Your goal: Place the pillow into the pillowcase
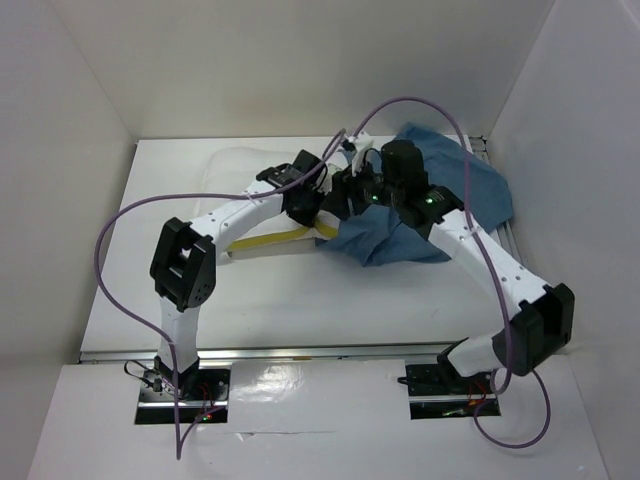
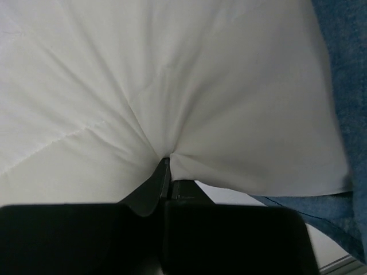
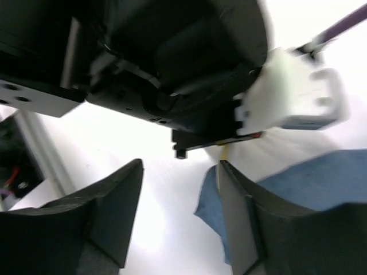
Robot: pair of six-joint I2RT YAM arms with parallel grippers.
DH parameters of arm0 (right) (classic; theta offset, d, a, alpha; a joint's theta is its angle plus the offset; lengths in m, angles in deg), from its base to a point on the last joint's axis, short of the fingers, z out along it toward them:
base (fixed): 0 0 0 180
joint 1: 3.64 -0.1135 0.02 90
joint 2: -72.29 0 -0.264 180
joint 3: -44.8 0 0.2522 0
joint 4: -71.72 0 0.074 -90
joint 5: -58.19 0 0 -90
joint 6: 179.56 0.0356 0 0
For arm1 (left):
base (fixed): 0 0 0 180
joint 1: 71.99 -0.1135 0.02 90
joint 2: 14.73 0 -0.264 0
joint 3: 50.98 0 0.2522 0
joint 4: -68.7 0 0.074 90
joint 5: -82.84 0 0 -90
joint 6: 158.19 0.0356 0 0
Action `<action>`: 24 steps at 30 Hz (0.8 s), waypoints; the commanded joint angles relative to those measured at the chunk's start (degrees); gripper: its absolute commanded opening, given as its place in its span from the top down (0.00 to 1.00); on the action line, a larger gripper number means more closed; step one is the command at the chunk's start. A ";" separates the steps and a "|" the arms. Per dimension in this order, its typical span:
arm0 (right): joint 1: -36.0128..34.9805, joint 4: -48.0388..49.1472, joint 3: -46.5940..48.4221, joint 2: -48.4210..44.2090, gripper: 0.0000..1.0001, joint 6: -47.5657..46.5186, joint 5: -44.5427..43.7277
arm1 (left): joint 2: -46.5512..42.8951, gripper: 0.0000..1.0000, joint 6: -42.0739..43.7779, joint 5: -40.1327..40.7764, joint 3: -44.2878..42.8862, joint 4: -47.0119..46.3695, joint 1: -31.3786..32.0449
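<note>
Pinching a fold of the pillow (image 2: pixel 172 74), the left gripper (image 2: pixel 167 166) is keeping its two fingers pressed tight together on the white cloth, and creases are fanning out from that spot. Seen from above, the pillow is lying on the far left-centre part of the table (image 1: pixel 300 310), with its yellow strip (image 1: pixel 268 241) running along the near edge, partly under the left arm (image 1: pixel 240 213). The pillowcase (image 1: pixel 470 185) is lying bunched and wrinkled just to the right of the pillow, meeting it at that end. In the left wrist view the blue cloth is showing along the pillow's right edge and beneath its lower corner, though how far the pillow is sitting inside the sack is not showing. The right arm (image 1: pixel 480 250) is reaching in over the blue cloth, close beside the left wrist. The right gripper (image 3: pixel 178 212) is holding its fingers clearly apart with nothing gripped between them. A blue edge is lying just beside one finger (image 3: pixel 241 223), and that view is blurring somewhat.
</note>
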 commanded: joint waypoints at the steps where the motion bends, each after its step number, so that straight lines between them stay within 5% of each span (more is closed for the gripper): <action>1: 0.47 0.57 1.58 -7.76 0.36 -2.87 -8.75 | -1.71 0.99 -2.64 -4.56 2.41 0.59 0.24; 7: 6.09 3.03 -0.53 -11.46 0.31 -3.40 -14.65 | -6.45 1.00 -2.03 -9.83 10.75 -0.02 0.24; 11: 9.87 2.33 1.66 -6.03 0.30 -1.64 -13.61 | -10.84 1.00 0.08 -10.73 16.48 -0.02 0.76; 13: 10.66 -0.03 3.50 -0.87 0.30 -1.03 -13.60 | -14.78 0.86 1.48 -10.12 18.76 -0.02 3.57; 14: 11.36 -0.92 5.86 1.08 0.30 -0.41 -13.08 | -16.11 0.65 2.01 -8.89 20.86 -0.55 5.40; 16: 11.89 -3.99 8.68 6.95 0.30 0.12 -12.46 | -19.97 0.53 2.02 -6.96 22.63 -1.07 7.08; 18: 11.89 -5.58 12.29 10.67 0.31 0.64 -11.94 | -21.92 0.44 2.55 -3.71 23.96 -1.08 8.14; 24: 10.76 -4.18 17.38 20.34 0.33 0.65 -8.68 | -24.65 0.39 3.07 10.68 21.95 -2.21 8.15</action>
